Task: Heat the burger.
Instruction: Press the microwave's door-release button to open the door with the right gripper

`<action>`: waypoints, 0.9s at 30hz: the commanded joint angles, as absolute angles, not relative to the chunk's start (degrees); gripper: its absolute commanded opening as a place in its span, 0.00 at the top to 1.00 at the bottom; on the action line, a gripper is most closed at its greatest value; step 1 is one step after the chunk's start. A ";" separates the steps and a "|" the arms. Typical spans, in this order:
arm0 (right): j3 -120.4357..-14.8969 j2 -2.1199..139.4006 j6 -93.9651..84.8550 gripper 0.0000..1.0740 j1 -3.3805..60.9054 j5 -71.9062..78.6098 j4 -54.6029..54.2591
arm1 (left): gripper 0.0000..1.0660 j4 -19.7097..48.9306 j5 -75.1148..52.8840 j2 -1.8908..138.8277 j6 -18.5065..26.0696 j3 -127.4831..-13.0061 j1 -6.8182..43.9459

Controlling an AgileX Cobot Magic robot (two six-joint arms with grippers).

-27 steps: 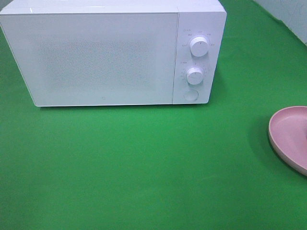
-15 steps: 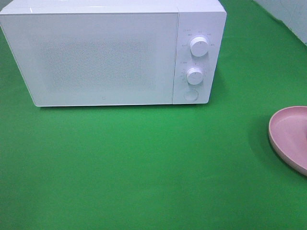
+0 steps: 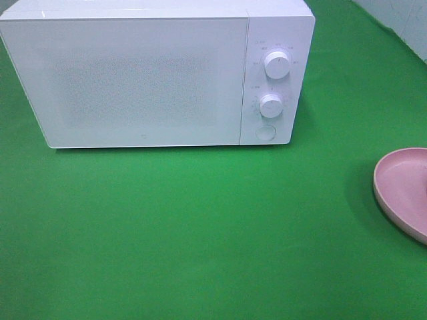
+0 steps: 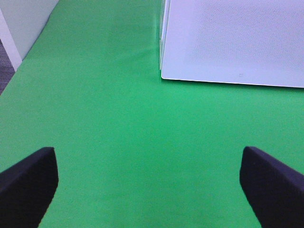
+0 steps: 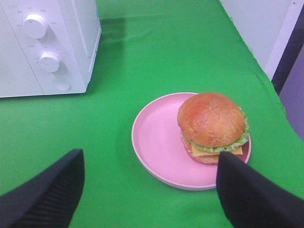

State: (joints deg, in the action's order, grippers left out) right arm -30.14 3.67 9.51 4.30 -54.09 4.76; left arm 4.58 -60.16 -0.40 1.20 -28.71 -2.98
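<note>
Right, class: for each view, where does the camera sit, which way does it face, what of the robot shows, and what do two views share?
Exterior high: mounted high, looking down on the green cloth, microwave and part of the plate; no robot part shows.
Left wrist: on the left arm, facing the microwave's lower corner; the open left gripper shows.
Right wrist: on the right arm, facing the burger on the plate; the open right gripper shows.
Shared: exterior and right wrist both show the plate.

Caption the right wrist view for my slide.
Open right tool above green cloth, facing a burger on a pink plate, white microwave nearby.
</note>
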 commanded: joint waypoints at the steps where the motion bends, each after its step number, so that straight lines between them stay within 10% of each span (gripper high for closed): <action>1: -30.65 5.04 10.43 0.32 4.30 -51.80 5.33 | 0.10 4.58 -59.59 -1.83 1.20 -28.59 -2.64; 27: -30.37 24.18 10.49 0.32 4.30 -30.31 5.33 | 0.10 4.58 -59.59 -1.83 1.20 -28.59 -2.64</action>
State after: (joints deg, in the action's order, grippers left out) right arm -30.14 21.83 10.43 4.30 -33.80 4.81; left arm 4.58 -60.16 -0.40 1.20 -28.71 -2.98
